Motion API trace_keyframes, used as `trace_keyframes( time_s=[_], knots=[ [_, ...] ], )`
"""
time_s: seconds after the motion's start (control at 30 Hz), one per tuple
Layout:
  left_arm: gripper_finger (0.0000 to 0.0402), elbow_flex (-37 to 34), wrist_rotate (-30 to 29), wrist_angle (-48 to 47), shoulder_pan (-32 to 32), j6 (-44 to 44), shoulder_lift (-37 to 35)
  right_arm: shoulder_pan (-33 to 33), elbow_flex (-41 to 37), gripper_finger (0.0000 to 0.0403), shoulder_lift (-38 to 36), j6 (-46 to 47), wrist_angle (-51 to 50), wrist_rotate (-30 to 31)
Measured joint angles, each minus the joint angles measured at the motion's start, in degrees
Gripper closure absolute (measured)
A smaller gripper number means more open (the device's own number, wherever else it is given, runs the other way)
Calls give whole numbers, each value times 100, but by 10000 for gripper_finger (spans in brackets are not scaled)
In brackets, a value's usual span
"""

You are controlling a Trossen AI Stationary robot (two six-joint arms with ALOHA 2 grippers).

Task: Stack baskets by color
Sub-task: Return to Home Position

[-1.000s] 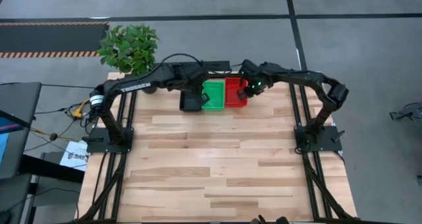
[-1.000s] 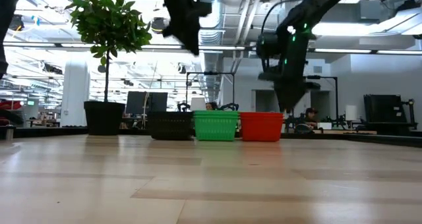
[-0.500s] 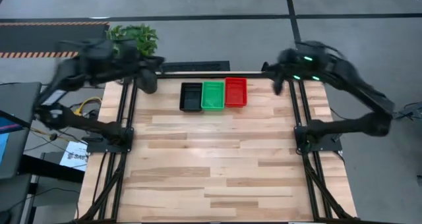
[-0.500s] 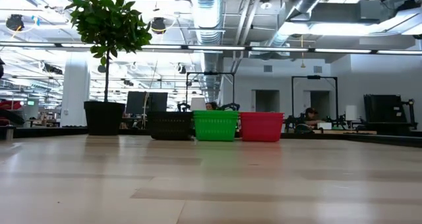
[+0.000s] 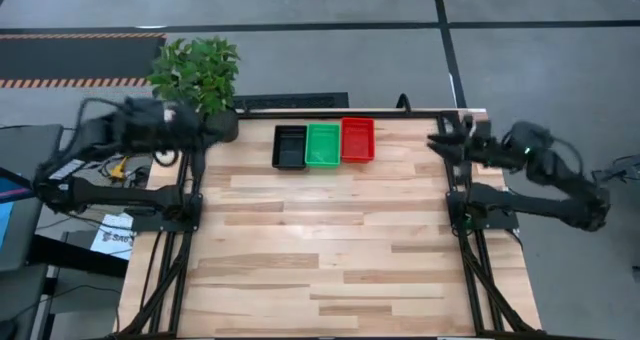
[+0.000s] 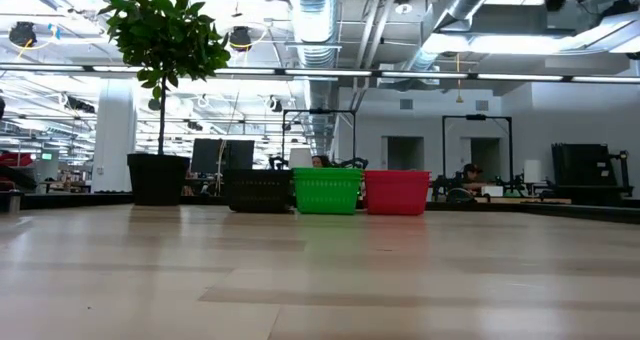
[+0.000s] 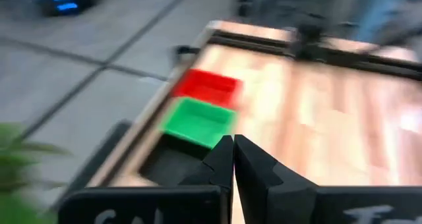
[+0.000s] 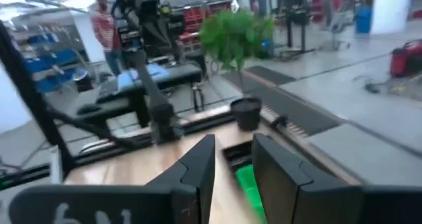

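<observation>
Evidently the sorting itself is done, and the step in hand is parking the arms. The left claw has its fingers pressed together with nothing between them. It sits by the far left corner of the worktop, pointing across at the baskets. The right claw is parted by a clear gap and also holds nothing; it sits at the right edge, near the far right corner. Both are well apart from the baskets.

The baskets sit in a tight row at the middle of the far edge. The black baskets are nearest the left edge, the green baskets are in the middle, and the red baskets are nearest the right edge. How many are nested in each pile cannot be counted. A potted plant stands at the far left corner, close beside the left arm.

By my reading, the next move only needs each arm to fold down over its own base, with nothing to grip. The left arm has the tighter corner, with leaves right beside it. The right arm has free space all round. Open room runs from the row of baskets to the near edge.
</observation>
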Motion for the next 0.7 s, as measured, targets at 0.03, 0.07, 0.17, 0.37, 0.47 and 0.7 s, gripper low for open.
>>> trace_keyframes(
  time_s=[0.03, 0.07, 0.17, 0.37, 0.47, 0.7],
  knots=[
    [402, -373, 318, 232, 1, 116, -153, 29, -307, 280, -223, 140, 167, -6],
    [402, -779, 669, 604, 1, 171, -330, 51, -615, 280, -445, 223, 266, -18],
    [401, -2016, 1415, 2095, 3, 41, -851, 102, -1297, 280, -1123, 346, 711, 9],
    [401, -3754, 1371, 3478, 10, -586, -2135, 113, -1846, 280, -2284, 418, 782, 199],
    [401, -4395, 1200, 3573, 11, -1027, -2801, 133, -1889, 279, -2304, 355, 517, 157],
    [401, -5918, 1000, 3818, 11, -1988, -4299, 169, -2558, 279, -2300, 427, 594, 25]
  ],
)
